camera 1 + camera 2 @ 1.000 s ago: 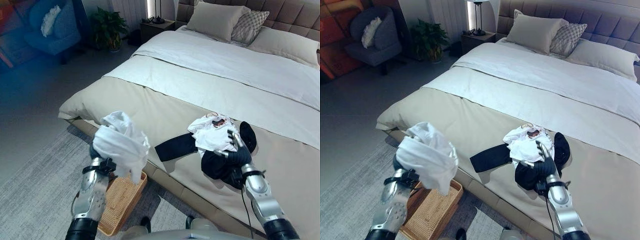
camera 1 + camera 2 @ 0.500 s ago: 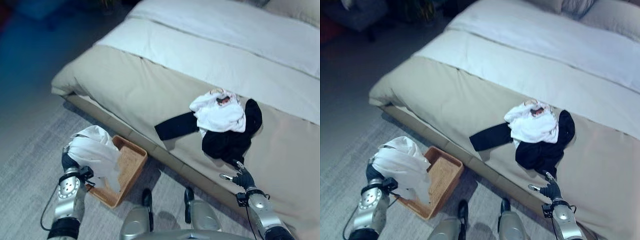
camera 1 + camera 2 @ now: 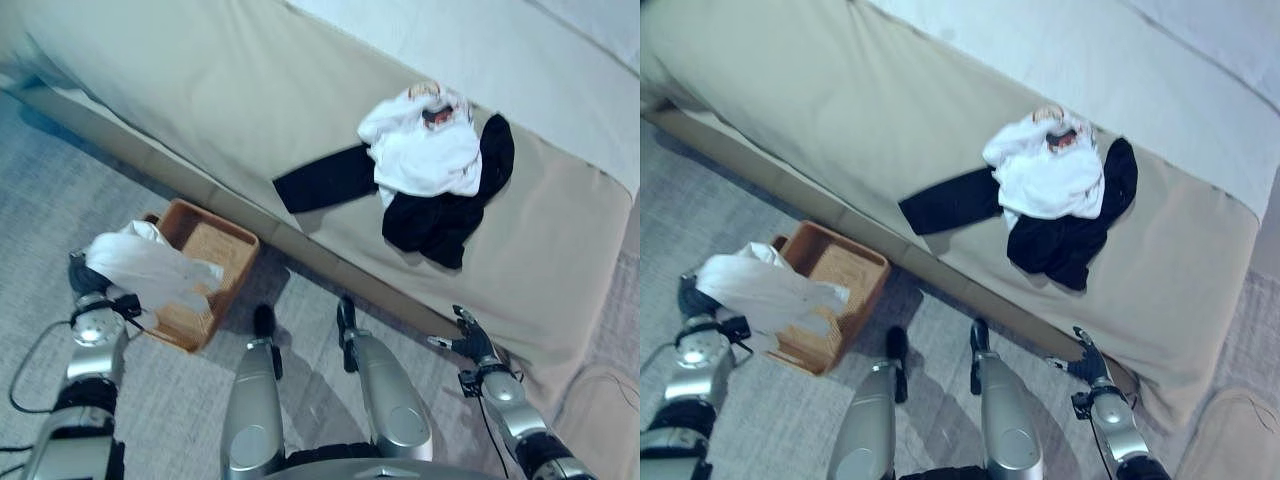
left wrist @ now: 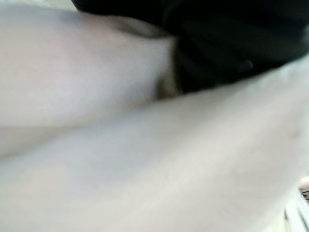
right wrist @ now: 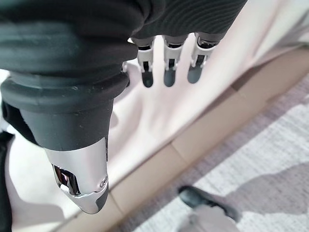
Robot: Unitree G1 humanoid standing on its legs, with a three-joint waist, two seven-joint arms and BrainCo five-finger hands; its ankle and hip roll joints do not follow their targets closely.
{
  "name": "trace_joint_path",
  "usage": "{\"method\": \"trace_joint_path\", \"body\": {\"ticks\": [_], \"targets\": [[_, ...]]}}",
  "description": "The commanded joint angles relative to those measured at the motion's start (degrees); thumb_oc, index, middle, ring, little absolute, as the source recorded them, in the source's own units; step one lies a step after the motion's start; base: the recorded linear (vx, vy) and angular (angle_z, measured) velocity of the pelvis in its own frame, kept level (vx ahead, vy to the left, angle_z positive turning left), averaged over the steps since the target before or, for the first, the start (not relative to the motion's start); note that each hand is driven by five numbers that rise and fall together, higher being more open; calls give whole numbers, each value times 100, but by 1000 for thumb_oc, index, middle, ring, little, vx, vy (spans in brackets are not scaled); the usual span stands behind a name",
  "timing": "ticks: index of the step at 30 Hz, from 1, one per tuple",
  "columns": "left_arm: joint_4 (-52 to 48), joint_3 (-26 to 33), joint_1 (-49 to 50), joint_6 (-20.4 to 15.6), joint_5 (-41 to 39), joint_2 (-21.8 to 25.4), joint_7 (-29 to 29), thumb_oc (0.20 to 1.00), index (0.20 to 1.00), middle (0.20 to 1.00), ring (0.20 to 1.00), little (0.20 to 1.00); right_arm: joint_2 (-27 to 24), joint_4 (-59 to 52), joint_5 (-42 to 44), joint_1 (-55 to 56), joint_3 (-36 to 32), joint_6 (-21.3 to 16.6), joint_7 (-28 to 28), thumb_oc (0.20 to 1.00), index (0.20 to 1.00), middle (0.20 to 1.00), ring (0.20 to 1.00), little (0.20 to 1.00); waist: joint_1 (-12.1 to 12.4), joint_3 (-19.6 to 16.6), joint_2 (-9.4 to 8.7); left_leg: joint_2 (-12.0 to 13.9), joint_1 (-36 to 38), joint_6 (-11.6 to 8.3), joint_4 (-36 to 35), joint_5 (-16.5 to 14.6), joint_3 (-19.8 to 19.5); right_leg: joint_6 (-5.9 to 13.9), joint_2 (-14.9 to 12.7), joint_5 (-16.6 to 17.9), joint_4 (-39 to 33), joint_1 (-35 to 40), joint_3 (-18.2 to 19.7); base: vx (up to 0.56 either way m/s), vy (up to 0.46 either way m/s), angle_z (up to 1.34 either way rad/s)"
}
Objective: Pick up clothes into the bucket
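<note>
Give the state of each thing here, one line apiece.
White garment: held up by the left robot hand, draped over the basket's edge.
Wicker basket: upright on the floor beside the bed.
Dark and white clothes: heaped on the bed.
Right robot hand: open, empty.

Bedroom in a home — made bed (image 3: 250,90), grey carpet (image 3: 60,220)

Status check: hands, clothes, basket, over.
Left robot hand holds white garment over wicker basket. Right robot hand open, empty. Dark and white clothes on bed.
</note>
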Motion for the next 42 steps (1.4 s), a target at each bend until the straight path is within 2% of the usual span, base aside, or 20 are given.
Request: {"method": "trace_joint_path", "body": {"ticks": [1, 6, 7, 9, 10, 11, 12, 13, 14, 15, 16, 22, 27, 30, 31, 34, 36, 37, 38, 42], "targets": [[298, -45, -286, -44, 101, 673, 227, 200, 200, 200, 200, 200, -257, -328, 390, 75, 156, -311, -310, 1000, 1000, 1000, 1000, 1000, -74, -86, -361, -142, -851, 340, 1266, -547, -180, 274, -237, 181, 262, -493, -6, -87, -11, 4], [282, -223, -569, 74, 47, 788, 366, 200, 200, 200, 200, 200, -330, -446, 563, 82, 82, -386, -534, 1000, 1000, 1000, 1000, 1000, -145, -86, -428, -163, -1896, 387, 1971, -729, -398, 209, -195, -21, 893, -1379, -139, -46, -12, 16], [282, -224, -570, 74, 47, 788, 366, 200, 200, 200, 200, 200, -330, -446, 563, 81, 82, -386, -534, 1000, 1000, 1000, 1000, 1000, -145, -86, -427, -163, -1898, 387, 1972, -729, -399, 209, -195, -21, 893, -1380, -140, -5, -16, 3], [631, -272, -844, 211, -36, 846, 411, 200, 200, 200, 200, 200, -331, -466, 630, 24, 127, -389, -632, 1000, 1000, 1000, 1000, 1000, -177, -86, -521, -141, -2249, 424, 2222, -801, -482, 200, -151, -81, 1077, -1691, -203, 7, -27, 9], [633, -276, -850, 211, -36, 847, 411, 536, 536, 536, 536, 536, -329, -466, 629, 23, 124, -389, -632, 1000, 1000, 1000, 1000, 1000, -176, -86, -518, -140, -2257, 424, 2229, -803, -486, 200, -149, -82, 1080, -1696, -206, 16, -40, 16], [799, -294, -963, 315, -36, 839, 431, 1000, 1000, 1000, 1000, 1000, -317, -468, 661, 8, 155, -390, -648, 1000, 1000, 1000, 1000, 1000, -178, -86, -546, -135, -2314, 440, 2259, -818, -506, 200, -135, -73, 1070, -1733, -243, 103, -24, 11], [869, -337, -999, 406, 13, 854, 450, 1000, 1000, 1000, 1000, 1000, -308, -482, 668, 30, 208, -376, -675, 1000, 1000, 1000, 1000, 1000, -158, -86, -549, -97, -2221, 438, 2362, -1048, -555, 237, -99, -246, 1139, -1639, -232, 33, -37, 11], [934, -405, -1159, 505, 34, 871, 406, 1000, 1000, 1000, 1000, 1000, -289, -500, 670, -6, 207, -351, -686, 1000, 1000, 1000, 1000, 1000, -179, -86, -584, -118, -2358, 456, 2291, -832, -546, 206, -129, -62, 1029, -1740, -269, 38, -22, 3], [970, -433, -1182, 587, 155, 894, 382, 1000, 1000, 1000, 1000, 1000, -284, -527, 669, 11, 221, -330, -685, 1000, 1000, 1000, 1000, 1000, -164, -86, -589, -104, -2353, 463, 2275, -838, -551, 211, -121, -58, 1008, -1745, -281, 36, -22, 1], [997, -442, -1208, 623, 180, 880, 402, 1000, 1000, 1000, 1000, 1000, -273, -546, 663, 55, 258, -325, -670, 1000, 1000, 1000, 1000, 1000, -145, -86, -585, -87, -2229, 457, 2343, -1056, -600, 248, -83, -228, 1057, -1632, -268, 31, -20, -4], [1150, -424, -1313, 691, 180, 869, 446, 1000, 1000, 1000, 1000, 1000, -261, -556, 656, 20, 264, -324, -671, 1000, 1000, 1000, 1000, 1000, -175, -86, -630, -106, -2338, 472, 2261, -842, -589, 203, -107, -48, 931, -1708, -294, 27, -24, -4], [1420, -23, -1287, 790, -161, 748, 635, 1000, 1000, 1000, 1000, 1000, -285, -781, 723, 32, 320, -327, -592, 1000, 1000, 1000, 1000, 1000, -168, -86, -645, -93, -2145, 475, 2103, -842, -545, 185, -81, -18, 710, -1531, -265, -4, -1, 2], [1529, 350, -943, 779, -238, 607, 745, 1000, 1000, 1000, 1000, 1000, -317, -1127, 953, 13, 261, -448, -514, 1000, 1000, 1000, 1000, 1000, -139, -86, -586, -107, -1807, 439, 1740, -713, -431, 201, -112, 76, 418, -1272, -160, 8, 15, -4], [1205, 501, -510, 675, -159, 442, 793, 1000, 1000, 1000, 1000, 1000, -332, -1553, 1126, -12, 196, -579, -461, 1000, 1000, 1000, 1000, 1000, -73, -86, -437, -144, -1474, 393, 1306, -529, -313, 217, -182, 167, 184, -1053, -115, -3, 24, -5], [1196, 507, -498, 677, -157, 436, 796, 1000, 1000, 1000, 1000, 1000, -336, -1556, 1127, -7, 199, -577, -460, 1000, 1000, 1000, 1000, 1000, -77, -86, -440, -147, -1459, 393, 1290, -522, -309, 218, -186, 170, 176, -1042, -112, -1, 17, -5], [676, 505, -143, 536, -19, 106, 889, 1000, 1000, 1000, 1000, 1000, -338, -1921, 1206, -19, 16, -708, -476, 1000, 1000, 1000, 1000, 1000, 2, -86, -228, -254, -1164, 377, 909, -371, -262, 220, -305, 188, 53, -838, -104, 0, 25, -4], [2, 243, 178, 272, 328, -298, 981, 1000, 1000, 1000, 1000, 1000, -405, -2316, 1074, -121, -176, -875, -594, 1000, 1000, 1000, 1000, 1000, 91, -86, 25, -401, -867, 341, 445, -157, -274, 219, -453, 181, -65, -606, -162, -3, 8, 8], [-3, 243, 182, 274, 331, -304, 984, 1000, 1000, 1000, 1000, 1000, -408, -2319, 1073, -116, -177, -874, -594, 1000, 1000, 1000, 1000, 1000, 86, -86, 27, -406, -858, 341, 432, -150, -278, 219, -457, 182, -70, -598, -166, -11, -7, 25], [80, 27, 141, 155, 362, -490, 776, 1000, 1000, 1000, 1000, 1000, -464, -2595, 939, -258, -320, -939, -770, 1000, 1000, 1000, 1000, 1000, 98, -86, 161, -483, -631, 317, 83, 9, -265, 225, -532, 198, -124, -480, -201, -9, -1, 26], [110, -379, 45, 11, 527, -838, 516, 1000, 1000, 1000, 1000, 1000, -591, -2775, 489, -550, -510, -913, -1072, 1000, 1000, 1000, 1000, 1000, 83, -86, 311, -569, -293, 301, -325, 168, -275, 247, -599, 231, -261, -244, -253, 4, -12, 24]]}}
